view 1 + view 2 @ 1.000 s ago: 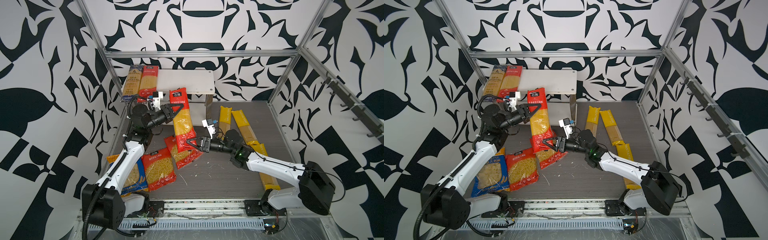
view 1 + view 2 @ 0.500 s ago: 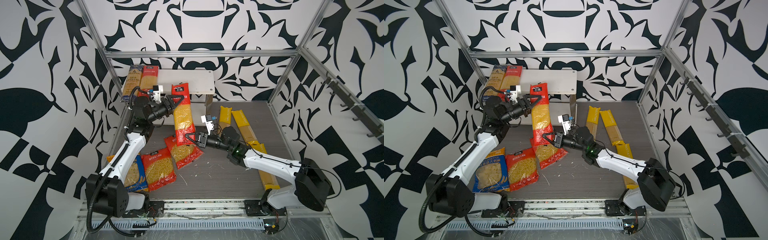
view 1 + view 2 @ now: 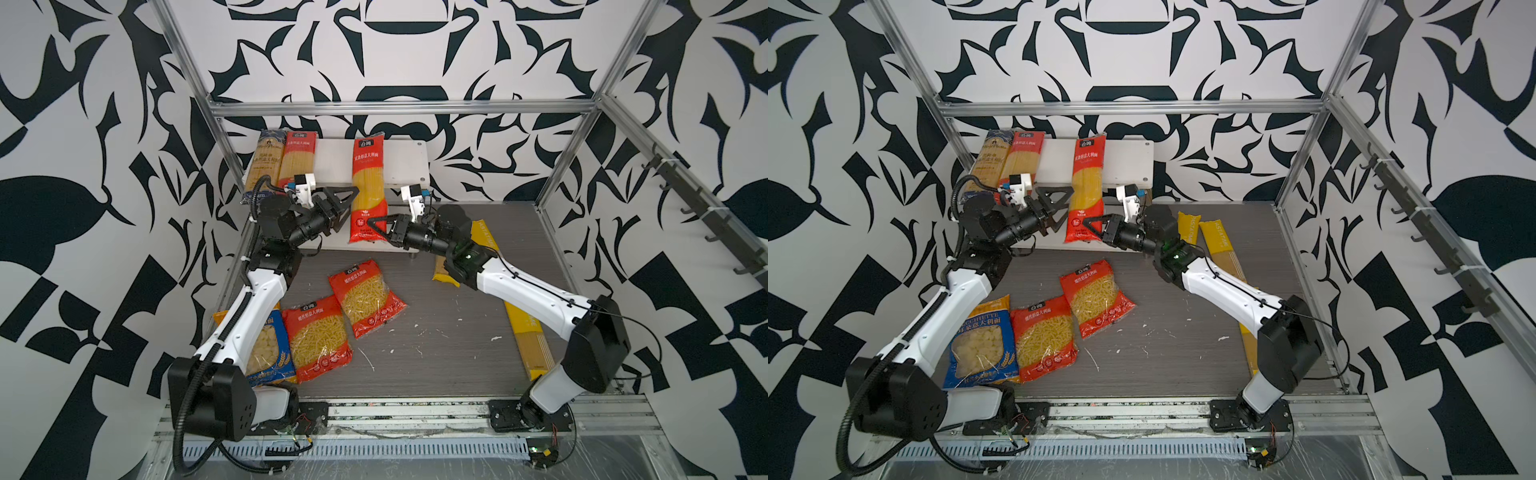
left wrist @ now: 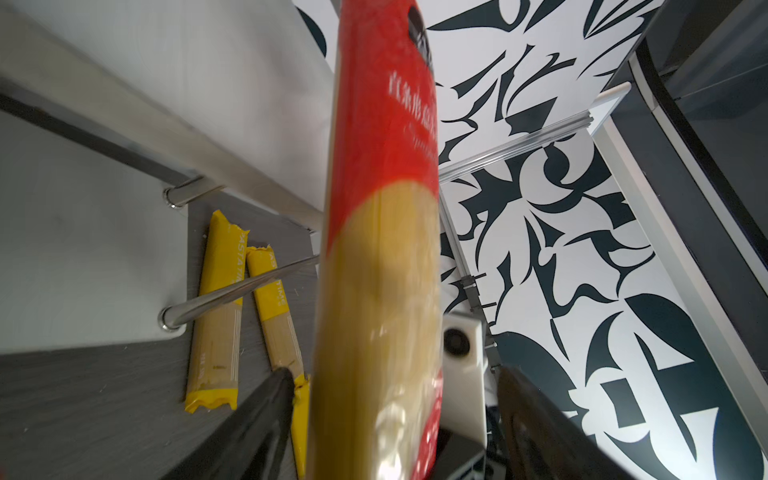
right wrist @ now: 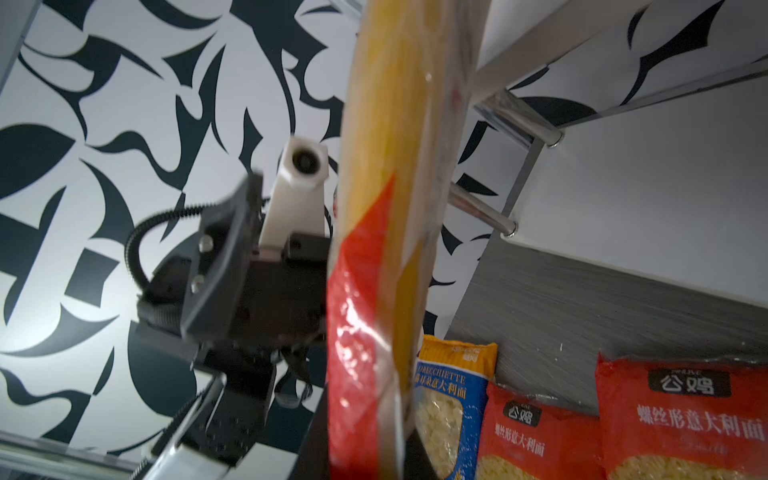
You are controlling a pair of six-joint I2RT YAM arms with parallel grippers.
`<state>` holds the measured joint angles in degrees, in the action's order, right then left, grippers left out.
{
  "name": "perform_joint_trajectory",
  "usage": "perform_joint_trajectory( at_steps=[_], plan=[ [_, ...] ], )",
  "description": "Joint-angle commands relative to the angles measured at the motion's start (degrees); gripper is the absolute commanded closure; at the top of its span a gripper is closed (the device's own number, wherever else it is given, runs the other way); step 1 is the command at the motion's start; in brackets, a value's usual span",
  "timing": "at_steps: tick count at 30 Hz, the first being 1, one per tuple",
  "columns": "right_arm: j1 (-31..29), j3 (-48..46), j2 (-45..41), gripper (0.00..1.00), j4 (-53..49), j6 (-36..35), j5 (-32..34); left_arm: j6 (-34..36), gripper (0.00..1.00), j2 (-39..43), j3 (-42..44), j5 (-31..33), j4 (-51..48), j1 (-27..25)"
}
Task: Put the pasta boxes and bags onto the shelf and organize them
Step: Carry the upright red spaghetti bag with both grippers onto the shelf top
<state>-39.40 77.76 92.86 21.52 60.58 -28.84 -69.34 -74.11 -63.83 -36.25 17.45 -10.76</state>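
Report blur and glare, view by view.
Left wrist: the red packet fills the near field and looks soft, while the yellow packets behind it are sharp. Right wrist: the red packet is smeared, with glare on its film. Both top views: sharp and evenly lit.

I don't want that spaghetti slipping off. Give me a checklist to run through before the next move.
1. Right gripper shut on the lower end of the long red packet: ok.
2. Left gripper open, with a finger on either side of the packet: ok.
3. Packet's upper end over the top board of the shelf: ok.
4. Packet actually resting on that board: cannot tell.
5. Packet fully on the shelf: not ok, lower end hangs off the front.
6. Bare board beside the packet: ok.
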Motion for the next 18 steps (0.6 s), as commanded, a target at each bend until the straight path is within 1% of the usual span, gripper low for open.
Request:
perform_joint_trajectory(
  at_steps=[1,3,5,8,9,11,13,14,16,18],
  plan=[
    [0.8,9.7,-0.5,0.95,4.9,0.7,0.4,-0.6,0.18,6.8,3.9,1.7,-1.7,0.0],
    [0.9,13.6,2.1,0.96,2.3,2.3,0.5,0.7,0.18,10.6,5.9,3.6,-6.0,0.1],
    [0.9,16.5,4.6,0.96,2.3,4.7,0.6,2.2,0.17,14.2,7.1,5.5,-11.4,0.9],
    [0.7,21.1,8.7,0.96,3.9,8.8,1.0,1.6,0.16,19.6,9.3,6.4,-16.8,5.2],
    [0.6,22.7,9.9,0.96,4.3,9.7,1.2,0.5,0.12,21.3,10.2,6.4,-17.1,7.0],
    [0.2,26.1,12.3,0.96,3.8,10.5,1.4,-1.9,0.09,24.0,12.0,6.5,-16.3,9.6],
    [-0.4,29.9,14.4,0.93,1.9,10.5,1.3,-3.3,0.08,25.3,12.9,6.8,-14.5,10.1],
    [-0.7,31.8,15.5,0.90,0.8,10.3,1.3,-4.1,0.07,25.3,13.1,6.5,-13.6,10.1],
    [-1.0,34.3,17.3,0.81,-0.1,10.6,1.3,-6.2,0.07,24.9,14.1,6.1,-10.2,10.0],
    [-1.0,35.7,18.4,0.64,-0.9,11.1,0.8,-8.2,0.06,24.5,15.2,6.2,-6.8,9.7]
  ],
)
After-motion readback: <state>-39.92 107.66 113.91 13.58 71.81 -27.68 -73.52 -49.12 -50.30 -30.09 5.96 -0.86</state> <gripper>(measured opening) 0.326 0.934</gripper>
